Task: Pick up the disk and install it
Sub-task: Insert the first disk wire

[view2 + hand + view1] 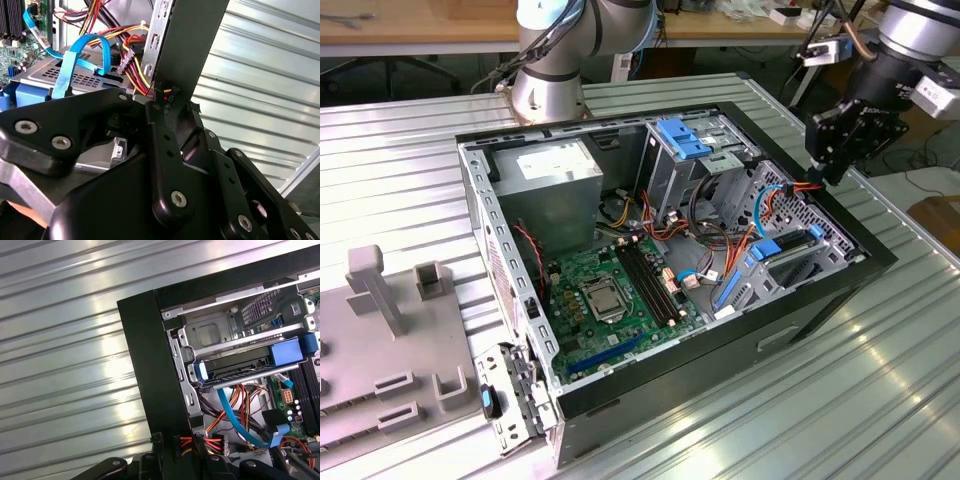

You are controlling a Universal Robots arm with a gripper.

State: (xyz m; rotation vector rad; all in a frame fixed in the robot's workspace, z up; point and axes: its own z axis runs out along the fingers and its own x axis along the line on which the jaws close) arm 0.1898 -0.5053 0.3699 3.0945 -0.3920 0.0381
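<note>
The disk [790, 252] lies in the drive cage at the open computer case's corner toward the exterior view's right. It is a dark slab framed by a bright blue carrier. In the first wrist view the disk [240, 365] sits in the lower bay, with blue tabs at both ends and an empty metal bay beside it. A blue flat cable [235, 420] curves up to it. My black gripper [832, 170] hangs above the case's rim just past the cage, close to the red and orange wires [790, 190], with nothing seen in it. Its black linkage [165, 165] crowds the second wrist view.
The case [820, 300] lies open on a ribbed metal table [820, 410]. Inside are a grey power supply [555, 175], a green motherboard [610, 290] and a light-blue slatted bracket [682, 138]. A grey fixture [390, 330] stands at the exterior view's left, and the arm's base [548, 90] behind the case.
</note>
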